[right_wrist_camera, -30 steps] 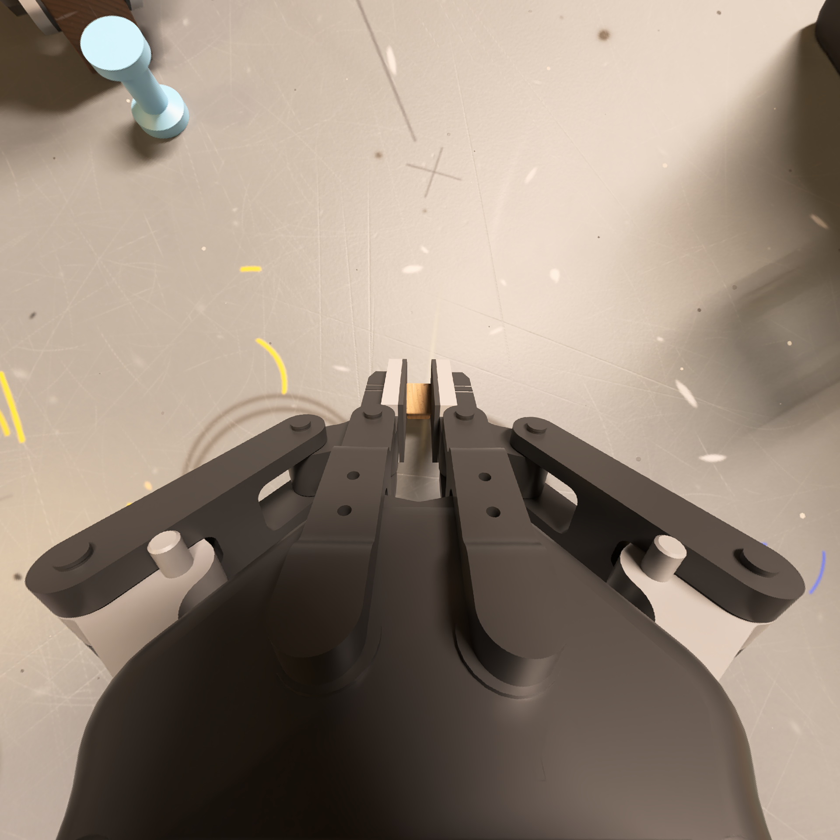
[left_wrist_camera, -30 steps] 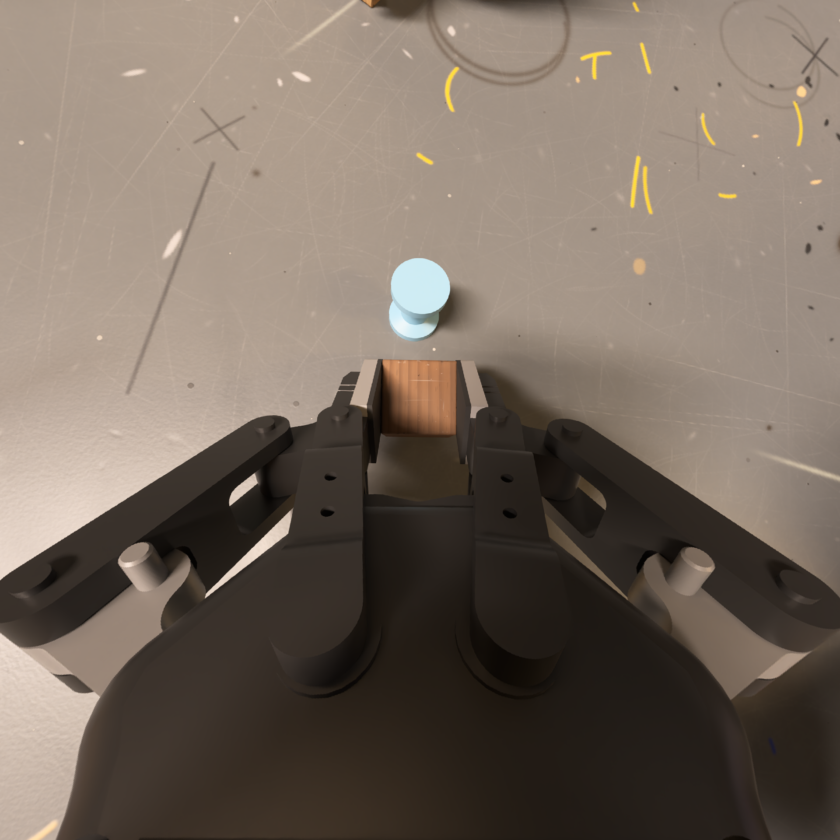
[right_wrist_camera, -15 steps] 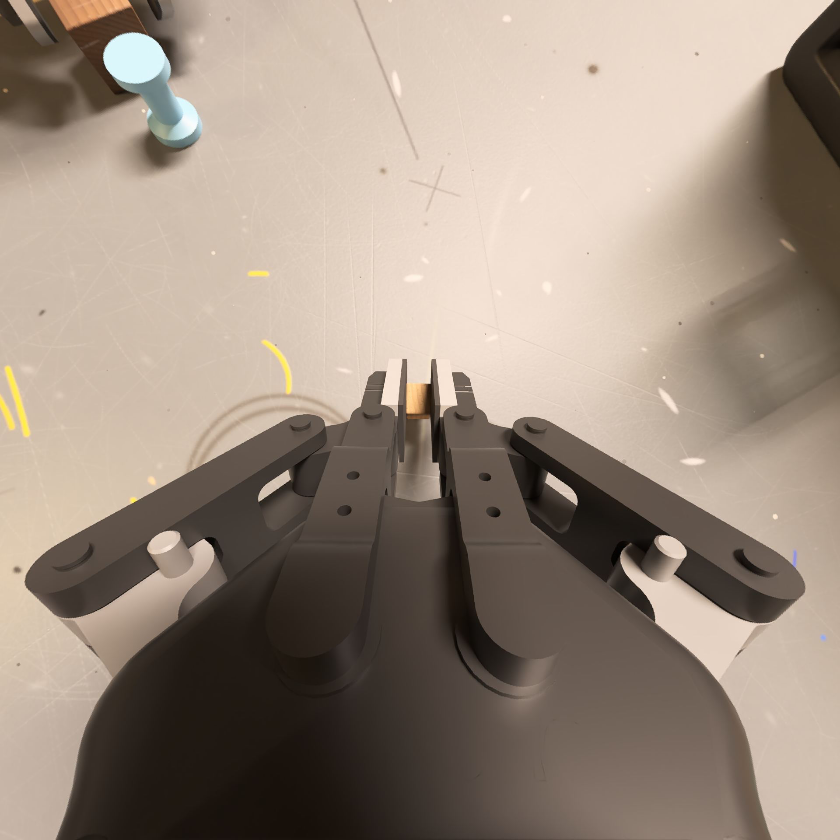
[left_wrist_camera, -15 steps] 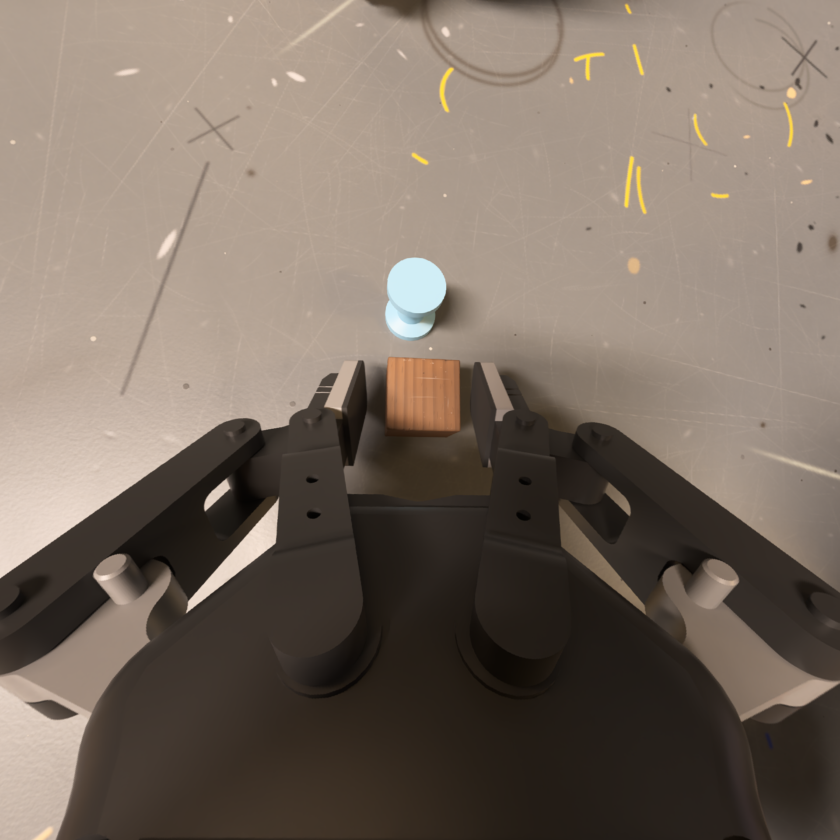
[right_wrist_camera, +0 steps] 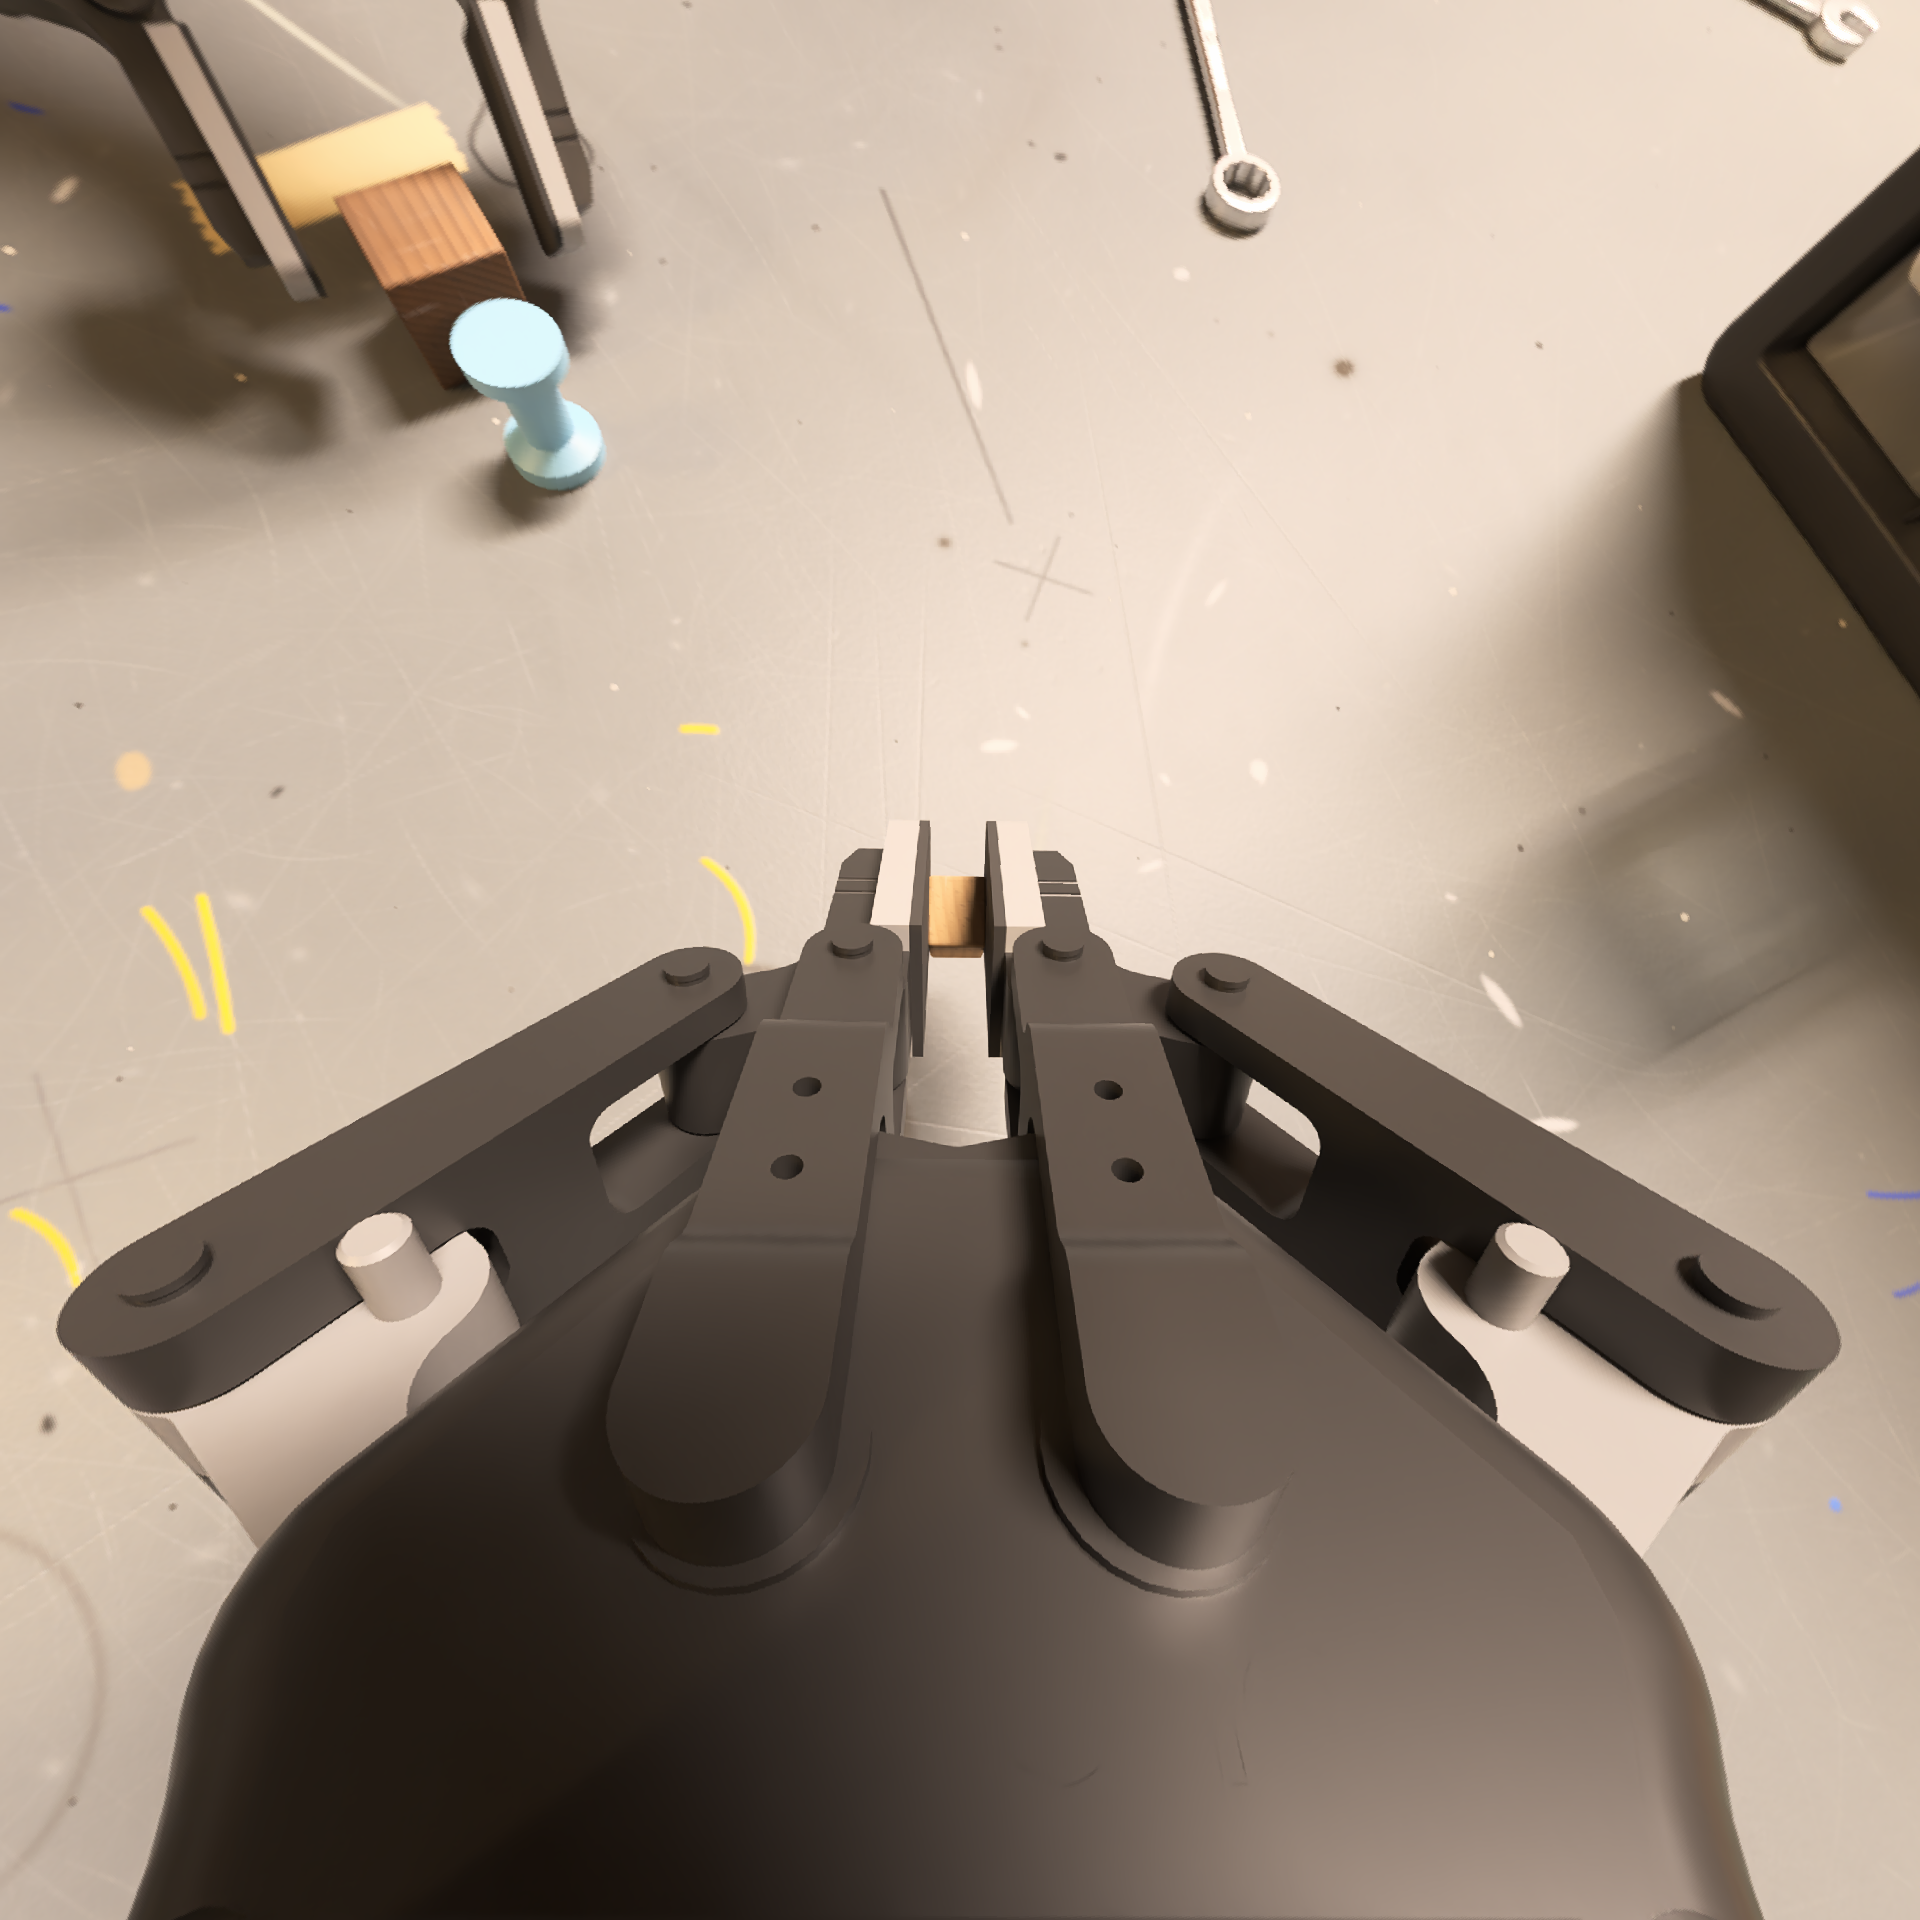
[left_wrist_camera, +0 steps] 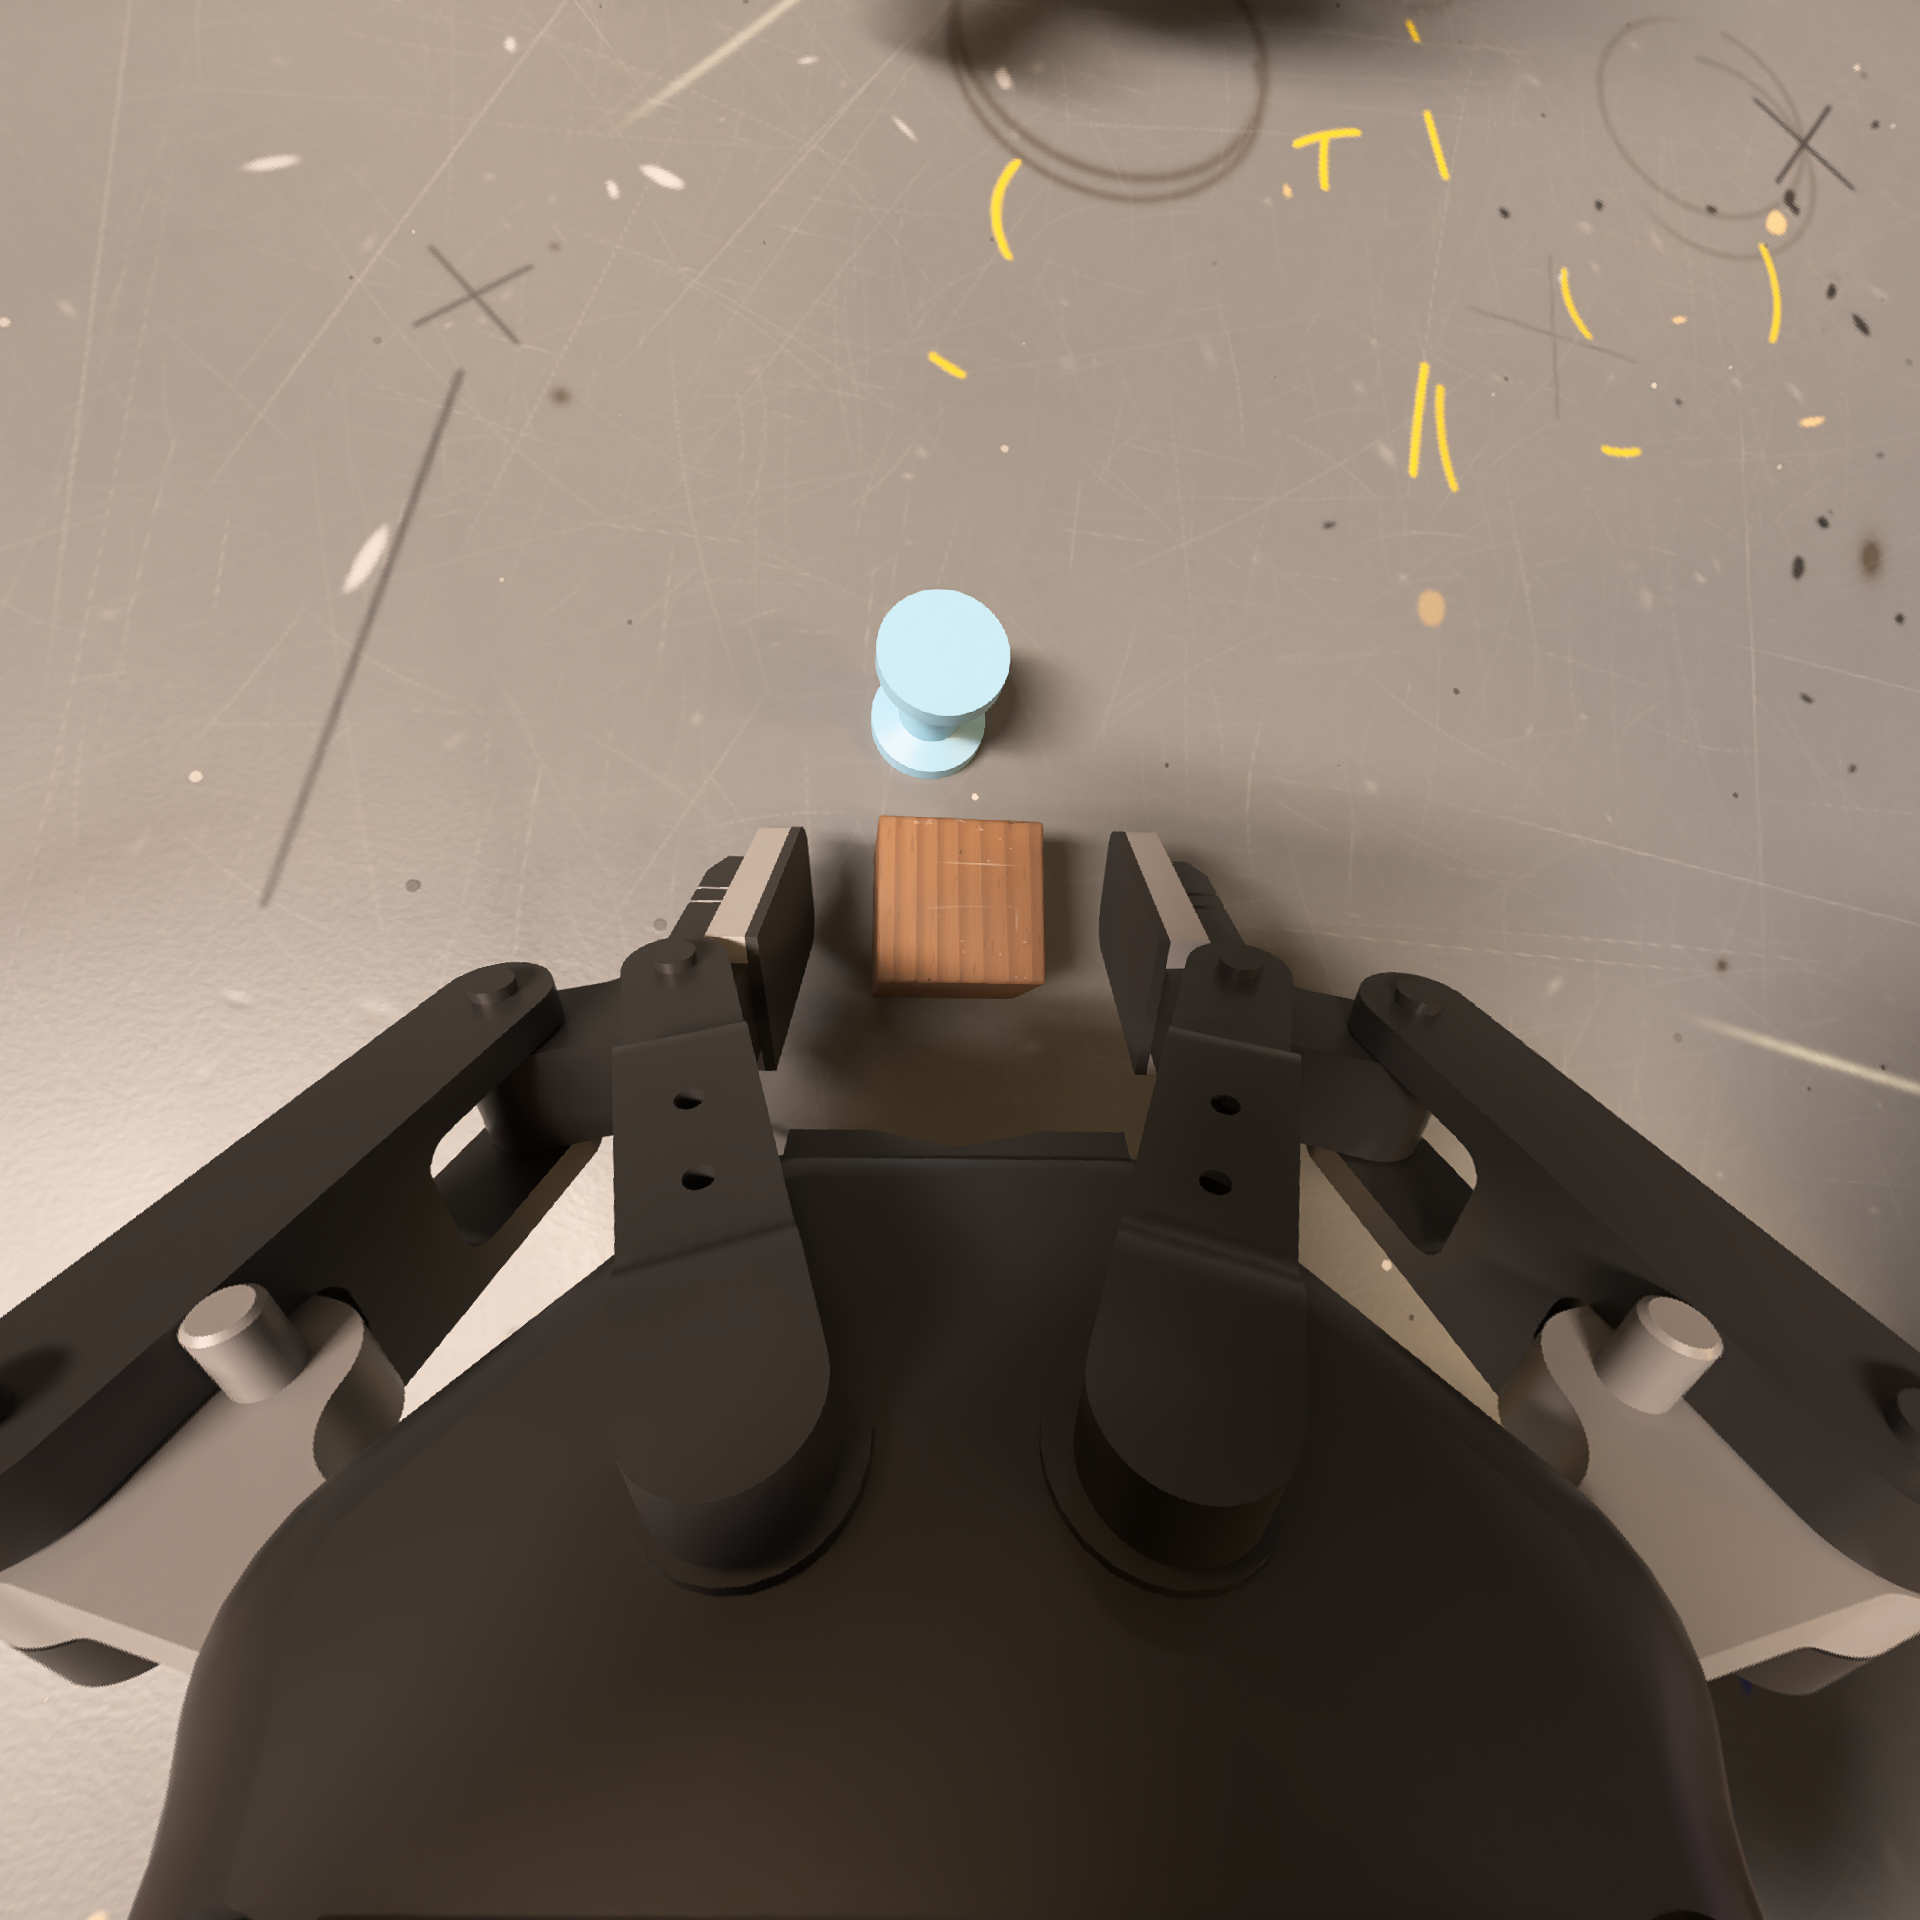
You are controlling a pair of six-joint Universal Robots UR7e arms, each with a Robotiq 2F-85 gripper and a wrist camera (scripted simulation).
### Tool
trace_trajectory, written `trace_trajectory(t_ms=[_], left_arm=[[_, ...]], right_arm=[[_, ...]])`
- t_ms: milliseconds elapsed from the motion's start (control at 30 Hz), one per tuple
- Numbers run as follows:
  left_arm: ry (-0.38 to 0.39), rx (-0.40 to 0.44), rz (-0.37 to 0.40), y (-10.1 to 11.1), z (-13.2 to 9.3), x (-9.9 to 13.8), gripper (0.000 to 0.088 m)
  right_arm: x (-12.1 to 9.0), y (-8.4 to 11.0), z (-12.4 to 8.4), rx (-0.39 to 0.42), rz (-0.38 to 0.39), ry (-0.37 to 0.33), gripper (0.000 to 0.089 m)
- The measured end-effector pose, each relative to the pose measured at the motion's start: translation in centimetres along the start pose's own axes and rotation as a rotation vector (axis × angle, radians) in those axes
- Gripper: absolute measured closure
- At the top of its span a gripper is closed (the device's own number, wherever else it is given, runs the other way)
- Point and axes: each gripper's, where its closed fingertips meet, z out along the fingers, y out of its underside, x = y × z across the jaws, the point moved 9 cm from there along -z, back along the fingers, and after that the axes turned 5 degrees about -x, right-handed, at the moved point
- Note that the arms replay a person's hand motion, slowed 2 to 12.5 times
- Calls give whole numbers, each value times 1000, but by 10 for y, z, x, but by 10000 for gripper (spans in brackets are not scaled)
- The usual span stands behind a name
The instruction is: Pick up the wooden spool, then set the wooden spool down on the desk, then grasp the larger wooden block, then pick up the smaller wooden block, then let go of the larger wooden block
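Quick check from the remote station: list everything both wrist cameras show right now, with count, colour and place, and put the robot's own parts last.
Larger wooden block: 1, reddish brown, on the desk between the open left fingers, touching neither.
Smaller wooden block: 1, pale tan, clamped in the right gripper.
Wooden spool: 1, light blue, upright on the desk just beyond the larger block.
Wrenches: 2, silver, far side of the desk; the second only partly in view.
Dark tray: 1, black, right edge.
Yellowish flat piece: 1, behind the larger block; kind unclear.
Desk: 1, grey, scratched, marked with yellow strokes.
Left gripper: 1, dark, open.
Right gripper: 1, dark, shut.
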Motion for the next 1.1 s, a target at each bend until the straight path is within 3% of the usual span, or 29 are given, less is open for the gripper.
trace_trajectory(t_ms=[600,1100], left_arm=[[-12,-5,14,0,0,1,373],[-34,-11,30,0,-2,2,371]], right_arm=[[-27,-23,-1,47,-87,-73,800],[-46,-28,-10,71,-116,-99,800]])
